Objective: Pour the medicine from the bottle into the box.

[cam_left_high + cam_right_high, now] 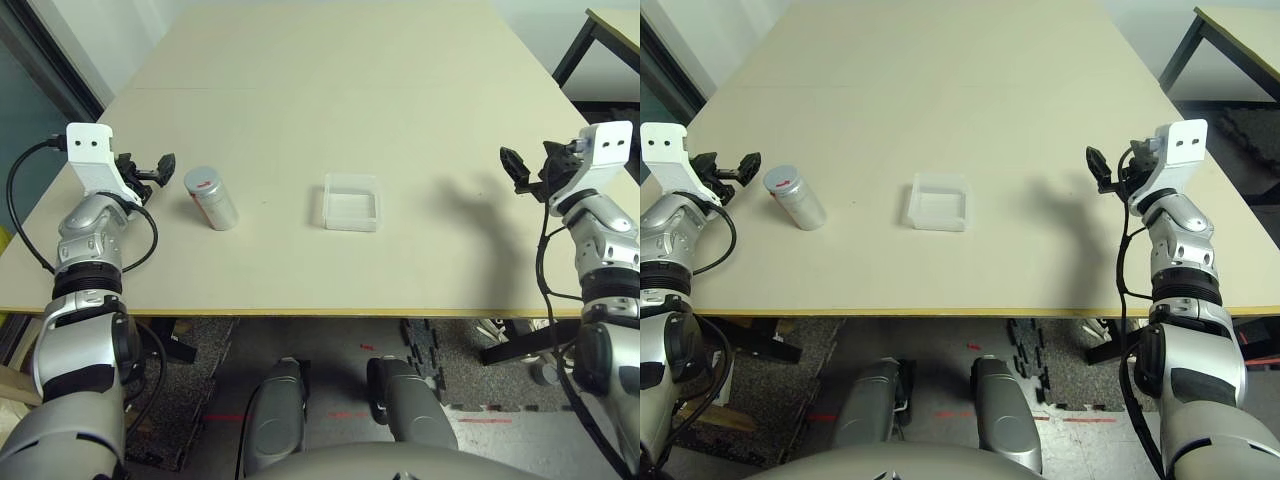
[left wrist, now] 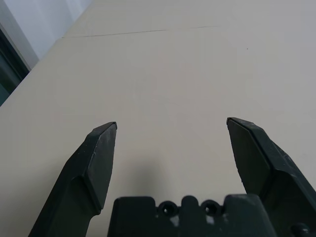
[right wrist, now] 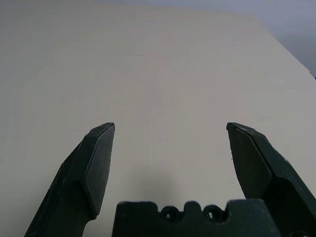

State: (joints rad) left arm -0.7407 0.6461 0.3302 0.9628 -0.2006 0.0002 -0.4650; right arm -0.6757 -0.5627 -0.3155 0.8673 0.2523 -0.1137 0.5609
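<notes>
Both grippers, left (image 1: 160, 168) and right (image 1: 517, 168), spread wide, empty, hovering level at table (image 1: 300, 110) edges. Bottle (image 1: 211, 198) upright, capped, just beside left gripper; box (image 1: 351, 202) mid-table, well apart. Step judged: none begun. Next: grasp bottle, uncap.

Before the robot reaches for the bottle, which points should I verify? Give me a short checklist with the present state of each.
1. Bottle standing upright on the table, cap on top: ok.
2. Box open side up, apart from the bottle: ok.
3. Left gripper jaws open and holding nothing: ok.
4. Right gripper jaws open and holding nothing: ok.
5. Bare table between left gripper and bottle: ok.
6. Medicine inside the bottle: cannot tell.
</notes>
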